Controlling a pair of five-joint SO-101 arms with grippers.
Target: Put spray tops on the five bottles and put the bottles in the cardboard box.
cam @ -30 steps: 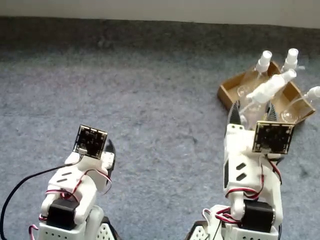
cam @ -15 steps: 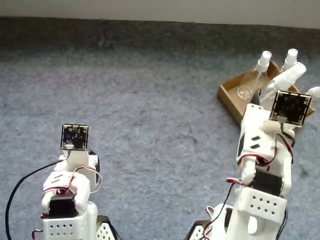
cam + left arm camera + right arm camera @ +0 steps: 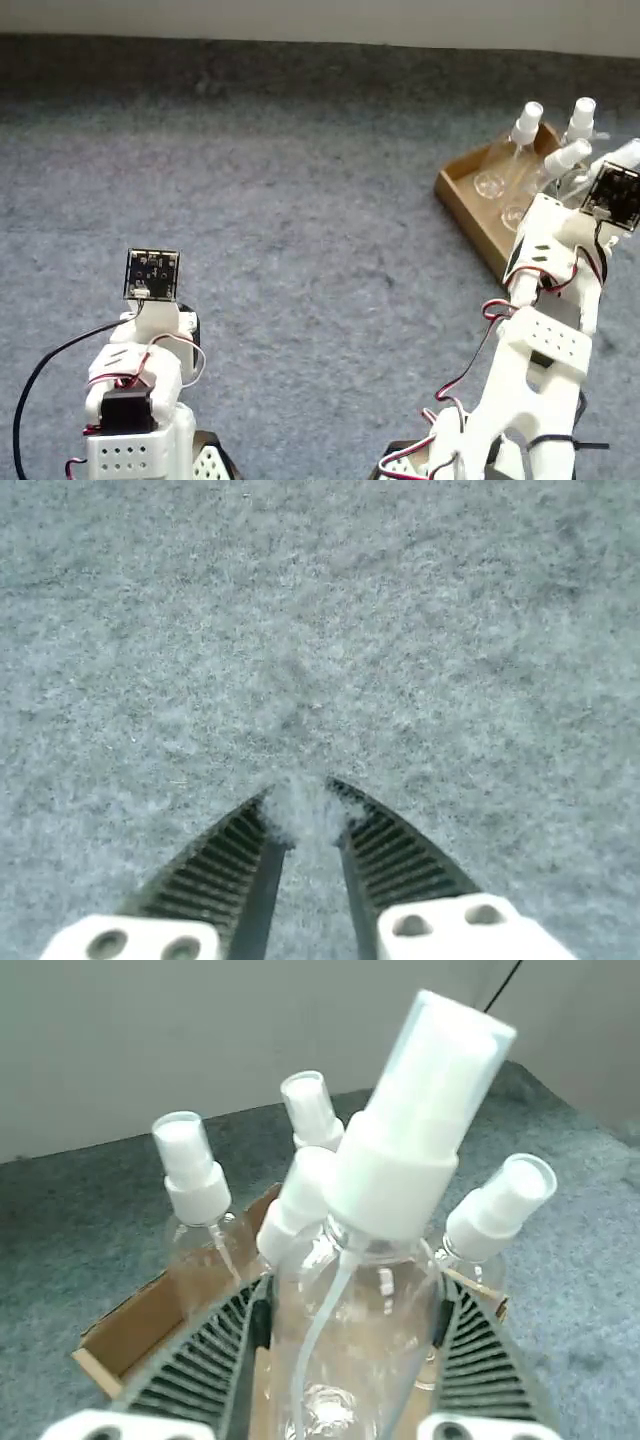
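In the right wrist view my right gripper (image 3: 355, 1285) is shut on a clear bottle (image 3: 370, 1310) with a white spray top (image 3: 420, 1110), one finger on each side of its body. Behind it several more capped bottles (image 3: 190, 1175) stand in the cardboard box (image 3: 150, 1325). In the high view the right arm (image 3: 545, 300) stretches out to the box (image 3: 465, 195) at the far right, its wrist over the box's near end, with white spray tops (image 3: 527, 120) sticking up around it. My left gripper (image 3: 300, 795) hovers just over bare carpet at the near left, its fingers a narrow gap apart with nothing between them.
Grey carpet (image 3: 300, 200) covers the whole table between the arms and out to the dark back edge (image 3: 300, 55). The left arm (image 3: 140, 380) is folded back near the front edge.
The right arm has carried its bottle away from the front and to the right, over the box. The left arm drew back a second ago and has kept still since.
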